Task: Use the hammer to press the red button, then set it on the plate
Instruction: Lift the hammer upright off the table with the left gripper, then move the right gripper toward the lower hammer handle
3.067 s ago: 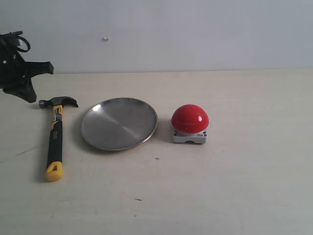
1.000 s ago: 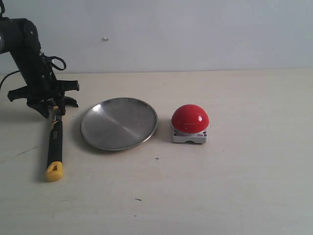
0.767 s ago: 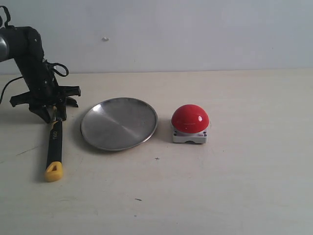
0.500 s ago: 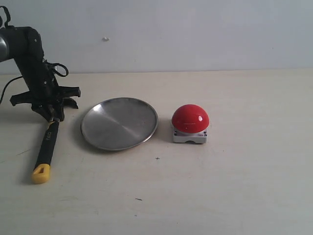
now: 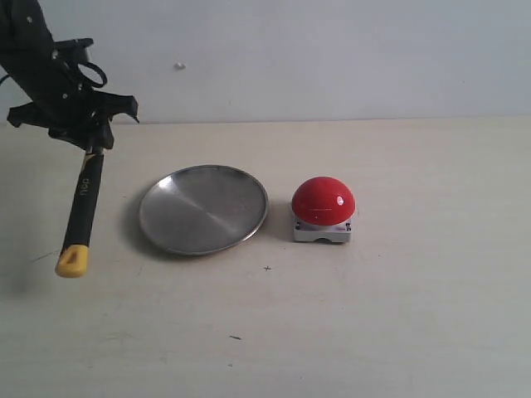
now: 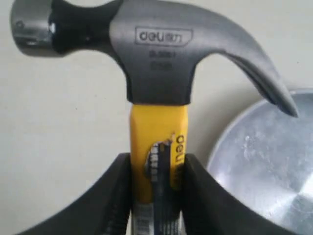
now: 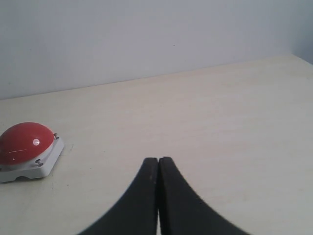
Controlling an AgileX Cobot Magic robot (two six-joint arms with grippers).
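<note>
The hammer (image 5: 83, 199) is clamped in my left jaws by its yellow neck, just below the head. The head (image 6: 159, 58) is dark grey steel with stamped lettering, a round striking face at one end and a curved claw at the other. It stands out beyond my jaws. From the exterior view the black handle with white lettering slants down and away beneath my jaws. Its yellow looped end looks clear of the bench (image 5: 398, 290), and a faint shadow lies apart from it.

The plate (image 5: 203, 209) lies flat on the bench just beside my left jaws, on the claw side of the head. It is a round shallow dish of brushed silver, and the whole of its floor shows. Beyond the plate from my left jaws sits the red button (image 5: 323, 201), a glossy dome on a grey square base.

My right jaws are pressed together on nothing. The button (image 7: 24, 139) is on the bench ahead of them, well apart.
</note>
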